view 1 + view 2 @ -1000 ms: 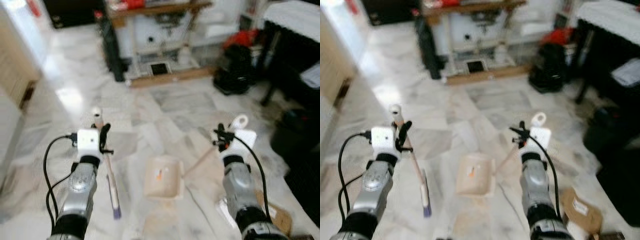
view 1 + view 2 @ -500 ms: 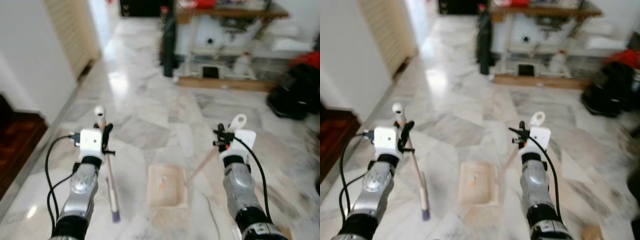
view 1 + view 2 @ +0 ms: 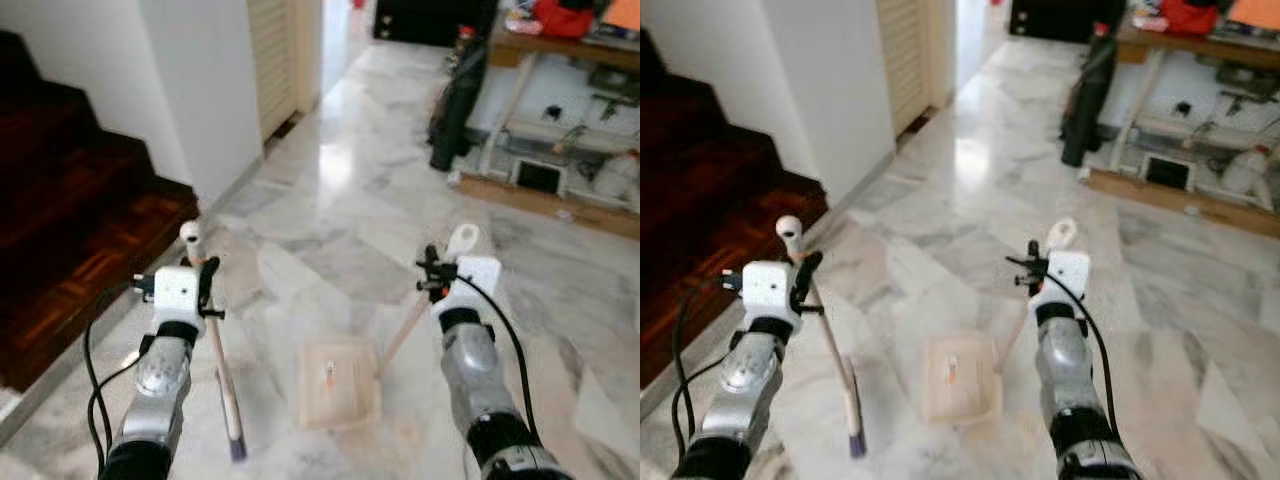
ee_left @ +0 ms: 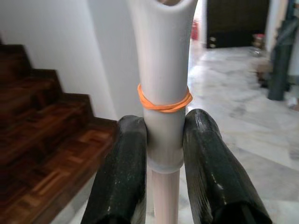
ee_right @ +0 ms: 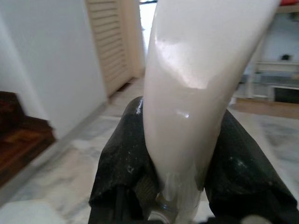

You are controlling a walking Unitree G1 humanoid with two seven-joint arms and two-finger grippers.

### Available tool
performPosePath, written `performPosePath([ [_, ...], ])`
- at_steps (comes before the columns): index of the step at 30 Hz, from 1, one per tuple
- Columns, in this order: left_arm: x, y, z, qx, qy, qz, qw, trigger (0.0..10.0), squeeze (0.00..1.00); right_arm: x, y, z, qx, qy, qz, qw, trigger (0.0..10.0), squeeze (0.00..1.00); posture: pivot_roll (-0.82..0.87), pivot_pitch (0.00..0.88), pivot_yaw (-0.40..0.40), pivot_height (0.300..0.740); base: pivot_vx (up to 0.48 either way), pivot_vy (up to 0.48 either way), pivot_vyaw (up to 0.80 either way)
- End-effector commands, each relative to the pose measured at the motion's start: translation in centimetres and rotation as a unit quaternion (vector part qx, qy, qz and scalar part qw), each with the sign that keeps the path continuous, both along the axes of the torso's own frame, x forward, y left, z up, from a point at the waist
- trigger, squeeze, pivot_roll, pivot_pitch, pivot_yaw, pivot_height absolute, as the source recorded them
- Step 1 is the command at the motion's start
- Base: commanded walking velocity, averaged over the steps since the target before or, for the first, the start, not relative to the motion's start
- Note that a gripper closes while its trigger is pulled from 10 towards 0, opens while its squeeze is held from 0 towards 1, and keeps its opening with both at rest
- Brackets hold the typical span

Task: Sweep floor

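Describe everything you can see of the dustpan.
The dustpan is a pale beige, shallow rectangular tray, plastic by its look, lying flat on the marble floor between the two arms. A small orange bit lies inside. Its long thin handle slants up to the right end effector, which is shut on its white top.

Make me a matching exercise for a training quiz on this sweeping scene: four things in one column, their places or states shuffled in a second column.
Things:
1. broom
2. dustpan
3. stairs
4. rubber band

Places or states:
A. dark wood, on the robot's left
B. held in the left gripper
C. orange, around the broom handle
D. on the floor, its handle in the right gripper

Pairs: 1-B, 2-D, 3-A, 4-C
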State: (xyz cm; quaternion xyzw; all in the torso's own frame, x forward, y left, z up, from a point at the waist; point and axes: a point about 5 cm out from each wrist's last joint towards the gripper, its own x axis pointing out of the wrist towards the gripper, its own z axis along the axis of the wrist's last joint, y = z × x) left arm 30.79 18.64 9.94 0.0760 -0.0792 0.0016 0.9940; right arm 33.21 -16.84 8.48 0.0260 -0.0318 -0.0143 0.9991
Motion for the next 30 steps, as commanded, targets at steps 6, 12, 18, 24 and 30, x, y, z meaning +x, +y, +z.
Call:
performPosePath([
  [6,0.32,-1.16,1.25,0.016,-0.027,-0.024,0.999,10.0,0.0,0.19,0.09,0.92,0.007,-0.022,-0.001,1.0,10.0,0.0,0.03,0.0,0.002,0.74,0.0,0.0,0.8],
  [12,0.19,-1.25,1.12,0.019,-0.024,-0.029,0.999,10.0,0.0,0.07,0.21,0.82,0.008,-0.022,0.002,1.0,10.0,0.0,0.03,0.0,0.01,0.74,0.0,0.0,0.8],
  [18,0.15,-1.57,1.11,0.021,-0.026,-0.035,0.999,10.0,0.0,-0.07,0.18,0.67,0.008,-0.02,0.001,1.0,10.0,0.0,0.03,0.0,0.011,0.74,0.0,0.0,0.8],
  [24,0.17,-1.64,1.04,0.021,-0.024,-0.037,0.999,10.0,0.0,-0.09,0.1,0.65,0.007,-0.019,0.0,1.0,10.0,0.0,0.03,0.0,0.008,0.74,0.0,0.0,0.8],
  [30,0.12,-1.8,0.96,0.02,-0.023,-0.04,0.999,10.0,0.0,-0.13,0.07,0.58,0.007,-0.018,0.001,1.0,10.0,0.0,0.03,0.0,0.006,0.74,0.0,0.0,0.8],
])
